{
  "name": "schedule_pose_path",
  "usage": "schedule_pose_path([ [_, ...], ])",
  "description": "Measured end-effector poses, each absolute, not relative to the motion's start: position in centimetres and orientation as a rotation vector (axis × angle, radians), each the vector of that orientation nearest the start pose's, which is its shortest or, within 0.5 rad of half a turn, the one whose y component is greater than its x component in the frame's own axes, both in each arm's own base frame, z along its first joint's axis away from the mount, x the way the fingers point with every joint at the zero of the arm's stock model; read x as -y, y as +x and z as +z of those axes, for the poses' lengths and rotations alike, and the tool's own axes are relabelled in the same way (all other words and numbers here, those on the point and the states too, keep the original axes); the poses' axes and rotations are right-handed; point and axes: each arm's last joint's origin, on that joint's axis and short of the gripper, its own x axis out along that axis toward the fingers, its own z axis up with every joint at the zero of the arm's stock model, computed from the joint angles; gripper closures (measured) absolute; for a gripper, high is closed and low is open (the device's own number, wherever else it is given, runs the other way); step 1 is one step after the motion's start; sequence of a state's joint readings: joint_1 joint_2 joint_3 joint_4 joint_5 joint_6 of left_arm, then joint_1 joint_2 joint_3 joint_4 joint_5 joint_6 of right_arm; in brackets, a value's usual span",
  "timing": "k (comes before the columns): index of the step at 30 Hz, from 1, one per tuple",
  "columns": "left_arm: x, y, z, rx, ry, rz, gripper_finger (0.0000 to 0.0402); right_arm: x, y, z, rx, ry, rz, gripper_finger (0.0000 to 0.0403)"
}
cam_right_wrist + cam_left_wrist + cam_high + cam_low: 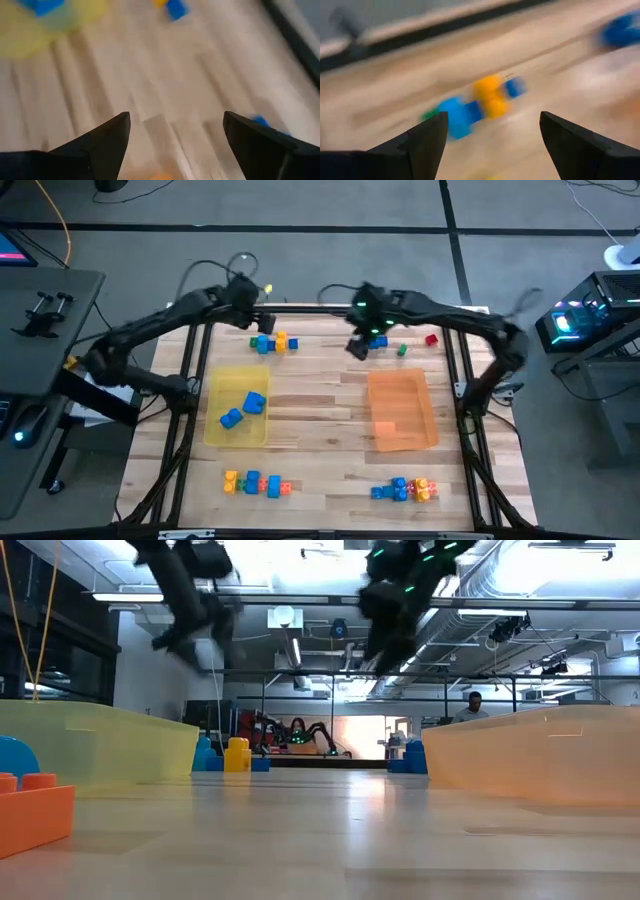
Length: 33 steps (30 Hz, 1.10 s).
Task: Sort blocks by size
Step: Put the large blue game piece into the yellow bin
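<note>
Small blue, yellow, green and red blocks [272,343] are shown clustered at upper centre; left claw [492,132] and right claw [176,131] are spread wide, empty.

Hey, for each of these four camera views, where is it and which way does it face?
High: overhead, straight down; both arms, yellow tray, orange tray.
Low: table height, level across; arms overhead.
Left wrist: past the open left gripper at blue-yellow blocks.
Right wrist: past the open right gripper at bare table.
Shared: high and low both show both trays.
</note>
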<state>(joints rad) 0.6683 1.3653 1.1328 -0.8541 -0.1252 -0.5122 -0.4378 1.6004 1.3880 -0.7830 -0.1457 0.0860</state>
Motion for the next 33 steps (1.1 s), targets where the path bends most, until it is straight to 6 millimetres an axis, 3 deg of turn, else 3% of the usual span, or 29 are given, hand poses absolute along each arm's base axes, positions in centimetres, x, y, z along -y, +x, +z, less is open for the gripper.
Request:
schedule_pose_path([
  [6, -18.2, 22.3, 23.4, -1.06, -0.751, 1.082, 0.0102, 11.6, 25.1, 29.9, -0.754, 0.549, -0.55, 0.0089],
  [11, -18.9, 23.1, 20.9, -1.136, -0.776, 1.104, 0.0102, 10.9, 23.3, 29.4, -0.698, 0.622, -0.6, 0.0089],
  [33, -18.9, 23.3, 17.4, -1.106, -0.94, 1.193, 0.0106, 10.6, 23.1, 29.3, -0.703, 0.618, -0.586, 0.0089],
])
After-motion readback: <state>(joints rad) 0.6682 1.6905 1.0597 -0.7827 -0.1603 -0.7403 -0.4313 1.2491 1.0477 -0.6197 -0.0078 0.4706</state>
